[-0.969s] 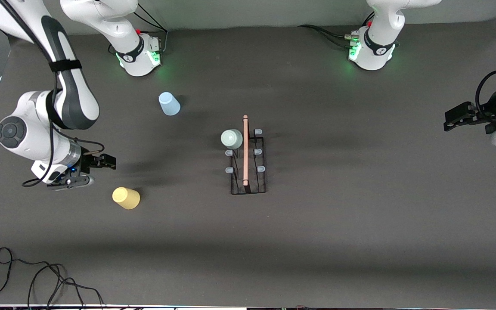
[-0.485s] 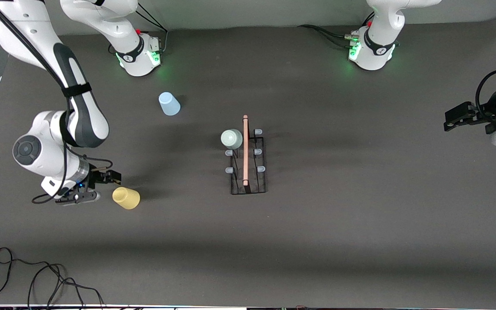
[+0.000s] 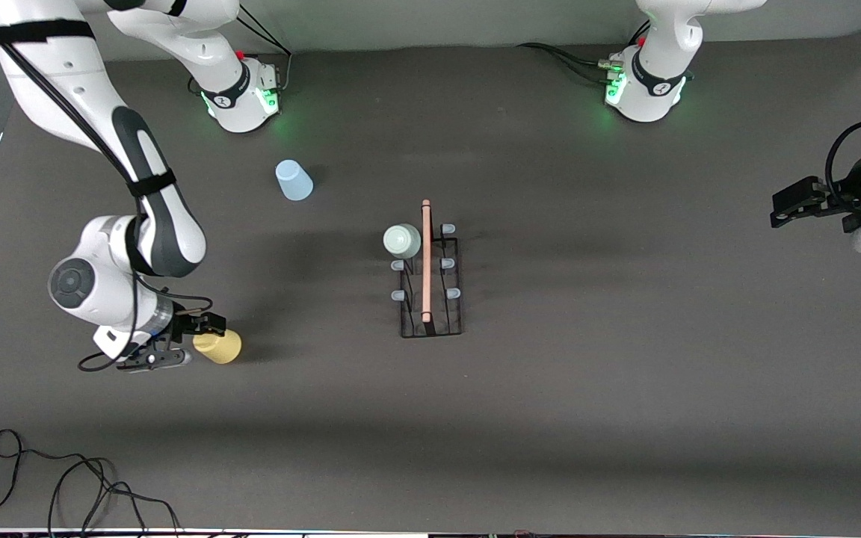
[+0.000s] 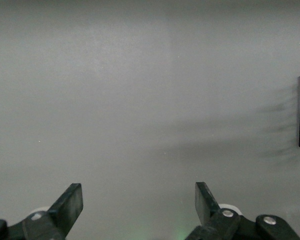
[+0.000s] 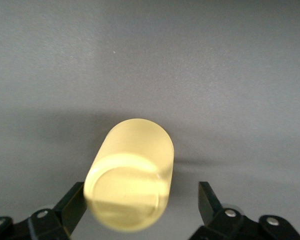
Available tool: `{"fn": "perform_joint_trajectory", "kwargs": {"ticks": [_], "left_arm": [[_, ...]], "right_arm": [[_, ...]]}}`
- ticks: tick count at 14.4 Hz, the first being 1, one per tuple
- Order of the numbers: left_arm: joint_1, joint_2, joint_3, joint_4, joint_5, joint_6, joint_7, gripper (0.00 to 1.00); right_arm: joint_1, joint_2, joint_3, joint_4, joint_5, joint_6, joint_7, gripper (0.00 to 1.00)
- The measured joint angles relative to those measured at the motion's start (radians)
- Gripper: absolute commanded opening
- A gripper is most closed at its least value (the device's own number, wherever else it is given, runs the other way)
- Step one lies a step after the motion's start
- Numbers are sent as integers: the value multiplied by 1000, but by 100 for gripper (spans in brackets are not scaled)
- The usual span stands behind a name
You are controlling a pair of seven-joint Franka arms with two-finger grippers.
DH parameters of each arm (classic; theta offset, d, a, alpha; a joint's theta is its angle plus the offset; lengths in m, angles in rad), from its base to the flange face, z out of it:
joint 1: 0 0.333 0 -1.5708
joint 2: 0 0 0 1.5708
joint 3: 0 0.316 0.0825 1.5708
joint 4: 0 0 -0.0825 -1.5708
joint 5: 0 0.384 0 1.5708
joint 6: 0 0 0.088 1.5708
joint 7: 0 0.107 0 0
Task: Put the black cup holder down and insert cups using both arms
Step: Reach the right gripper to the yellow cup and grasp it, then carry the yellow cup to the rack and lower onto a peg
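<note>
The right gripper (image 3: 210,326), fingers apart, straddles the yellow cup (image 3: 221,346) at lower left (left gripper (image 3: 782,209) waits spread at right edge): closing comes next.

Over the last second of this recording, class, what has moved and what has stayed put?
The right gripper has travelled toward the front camera and come down around the yellow cup; its fingers straddle the cup, open, not yet gripping. The yellow cup, blue cup, mint cup on the black cup holder, and the waiting, open left gripper have not moved.
</note>
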State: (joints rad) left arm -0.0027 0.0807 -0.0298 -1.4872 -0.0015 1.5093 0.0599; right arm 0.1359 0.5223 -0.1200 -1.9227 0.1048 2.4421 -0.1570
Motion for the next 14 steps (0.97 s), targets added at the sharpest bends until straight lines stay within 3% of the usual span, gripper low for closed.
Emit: {"fn": "perform_joint_trajectory", "kwargs": {"ticks": [3, 6, 10, 14], "left_arm": [[0, 0, 0, 1, 0, 0, 0, 100], [0, 0, 0, 2, 0, 0, 0, 100], [0, 0, 0, 2, 0, 0, 0, 100], [0, 0, 0, 3, 0, 0, 0, 100]], "right_arm": [[1, 24, 2, 17, 4, 0, 0, 38], [1, 22, 3, 81, 14, -95, 9, 37], [10, 15, 44, 155, 113, -153, 33, 37], [107, 6, 76, 307, 133, -299, 256, 37]]}}
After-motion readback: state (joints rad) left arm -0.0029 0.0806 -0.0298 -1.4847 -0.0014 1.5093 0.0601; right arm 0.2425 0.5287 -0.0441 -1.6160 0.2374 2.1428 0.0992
